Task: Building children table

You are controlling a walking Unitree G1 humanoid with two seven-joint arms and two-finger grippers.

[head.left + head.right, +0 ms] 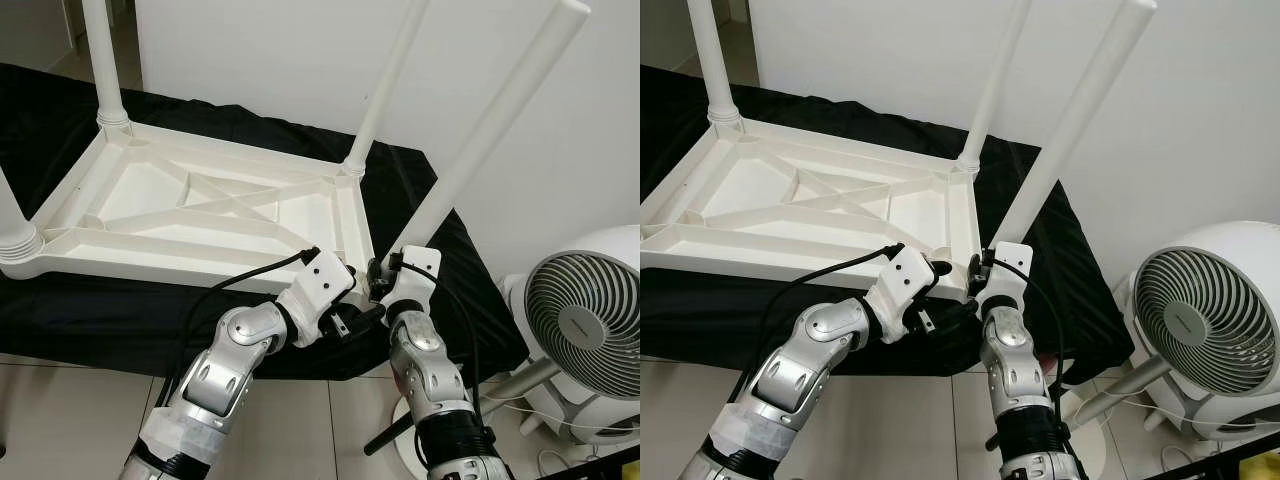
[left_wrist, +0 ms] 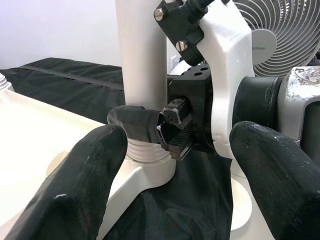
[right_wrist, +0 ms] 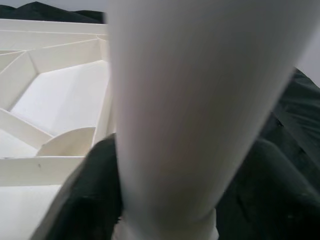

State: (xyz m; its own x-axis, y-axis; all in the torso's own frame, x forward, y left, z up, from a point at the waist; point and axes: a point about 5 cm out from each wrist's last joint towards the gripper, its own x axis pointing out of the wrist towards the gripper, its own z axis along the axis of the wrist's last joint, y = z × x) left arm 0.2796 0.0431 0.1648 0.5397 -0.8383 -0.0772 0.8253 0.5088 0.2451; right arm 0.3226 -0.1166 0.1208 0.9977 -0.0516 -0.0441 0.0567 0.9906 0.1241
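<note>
A white table top (image 1: 200,215) lies upside down on a black cloth (image 1: 120,320), legs pointing up. The right gripper (image 2: 165,127) is clamped around the near corner leg (image 1: 480,140) at its base. The left gripper (image 2: 170,165) hovers beside it, fingers apart. A white fan (image 1: 590,315) stands on the tiled floor (image 1: 60,420).

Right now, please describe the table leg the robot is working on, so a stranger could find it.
On the black cloth lies the upside-down white tabletop. At its corner nearest the fan stands the leg, held low by the right end effector. Like the other legs, it stands upright.
</note>
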